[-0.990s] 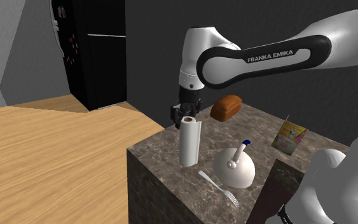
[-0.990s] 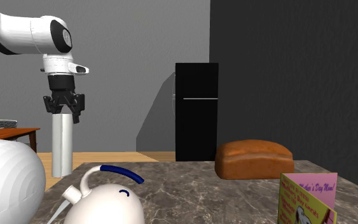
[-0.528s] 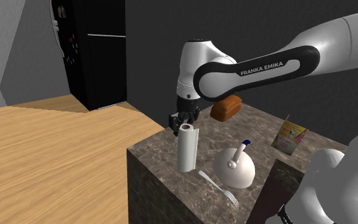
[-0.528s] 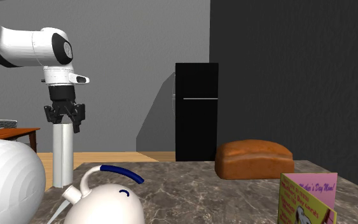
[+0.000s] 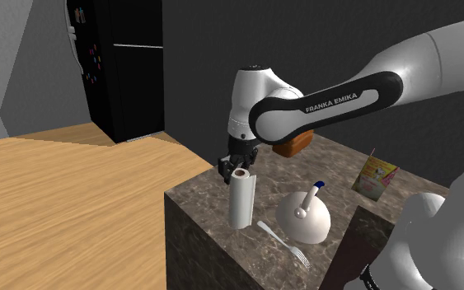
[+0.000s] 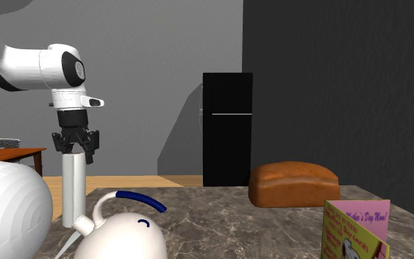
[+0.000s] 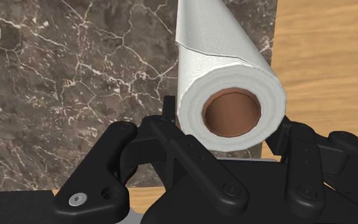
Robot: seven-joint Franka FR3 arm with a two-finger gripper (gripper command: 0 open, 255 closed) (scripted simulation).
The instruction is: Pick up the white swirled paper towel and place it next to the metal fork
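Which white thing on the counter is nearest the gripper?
The tall upright paper towel roll, its top in the gripper. The round blue-handled kettle sits farther off, by the fork.

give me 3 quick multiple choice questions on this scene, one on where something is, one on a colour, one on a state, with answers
1. In the shoulder view, where is the paper towel roll from the fork?
A) to its left
B) to its right
C) lying across it

2. What colour is the handle of the kettle?
A) red
B) blue
C) green

3. How is the roll?
A) lying on its side
B) crumpled into a ball
C) upright between the jaws of the gripper

Answers:
1 A, the roll is by the left edge of the counter, with the fork on its right.
2 B, a blue arc sits over the white body.
3 C, the wrist view shows the jaws clasping its sides.
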